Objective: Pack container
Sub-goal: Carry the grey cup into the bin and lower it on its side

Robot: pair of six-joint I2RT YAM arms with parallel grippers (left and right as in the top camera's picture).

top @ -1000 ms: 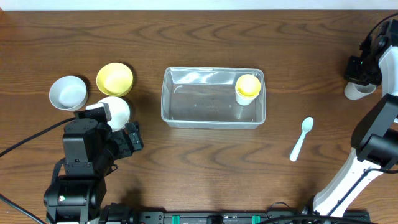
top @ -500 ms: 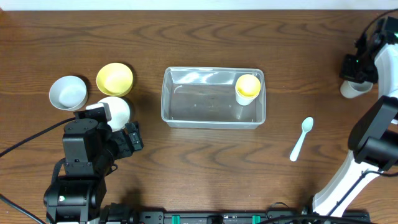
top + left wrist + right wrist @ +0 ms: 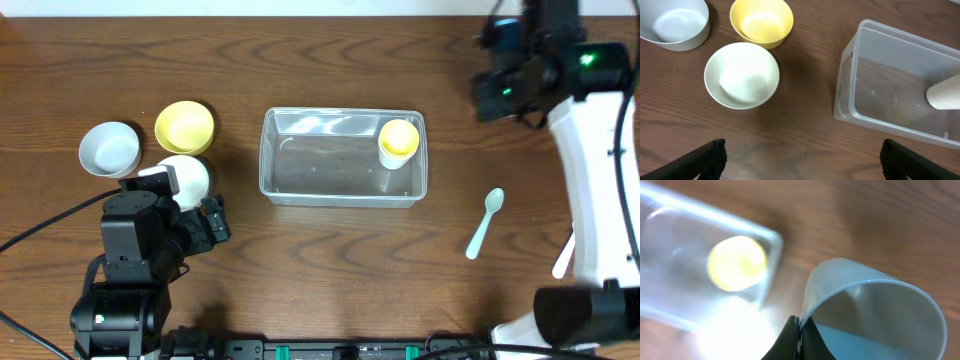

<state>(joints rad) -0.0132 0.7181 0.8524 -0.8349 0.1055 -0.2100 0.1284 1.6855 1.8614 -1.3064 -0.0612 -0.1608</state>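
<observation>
Right claw (image 3: 799, 330): pinching pale cup (image 3: 875, 315) rim, hanging near container (image 3: 340, 199); left claw (image 3: 802, 160): standing spread wide

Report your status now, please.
Left gripper open, empty. Right gripper shut on rim of pale plastic cup. Clear rectangular plastic tub holds one yellow cup. Nothing blocks it.

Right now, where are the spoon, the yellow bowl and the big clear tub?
spoon (image 3: 481, 232), overhead view, on its handle.
yellow bowl (image 3: 184, 127), overhead view, inside its middle.
clear tub (image 3: 320, 165), overhead view, on its bare floor.
</observation>
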